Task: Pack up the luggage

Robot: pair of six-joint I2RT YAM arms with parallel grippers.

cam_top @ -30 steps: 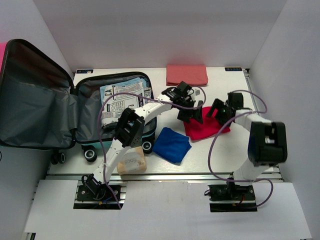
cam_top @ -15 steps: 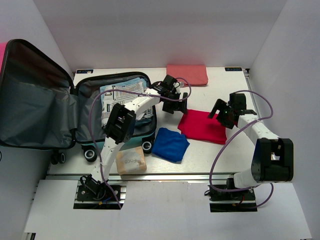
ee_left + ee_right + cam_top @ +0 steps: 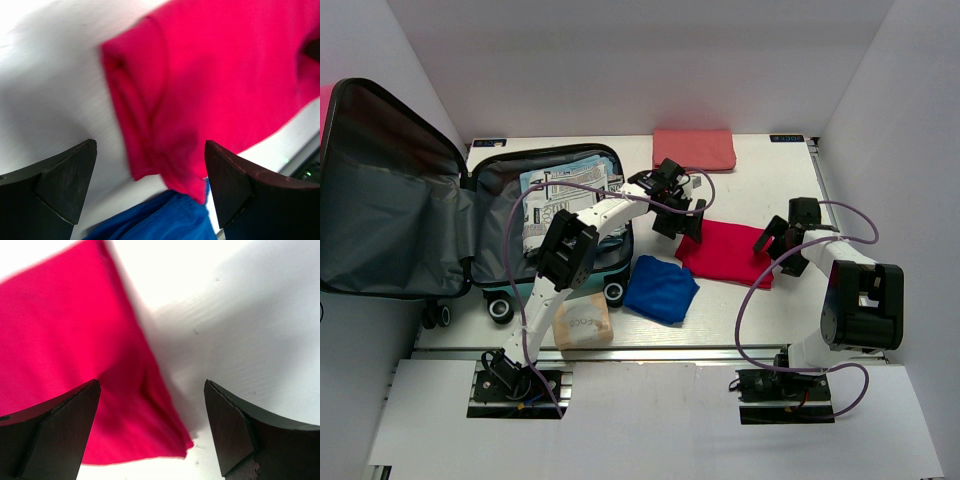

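Two grippers hovered w/ jaws spread wide, nothing held. Left gripper (image 3: 150,145) hung over the left edge of the red cloth (image 3: 732,255), w/ the blue cloth (image 3: 662,288) just beside that edge. Right gripper (image 3: 151,382) was above the red cloth's right corner, fingers clear of it (as far as the wrist view showed). Luggage (image 3: 395,210) lay open at the left side of the table (image 3: 770,315), lid swung up to the left, grey lining showing, printed packets (image 3: 565,195) in its base. Pink cloth (image 3: 694,150) sat folded at the back edge, apart from the rest. Tan block (image 3: 582,323) lay near the front, beside the luggage wheels.
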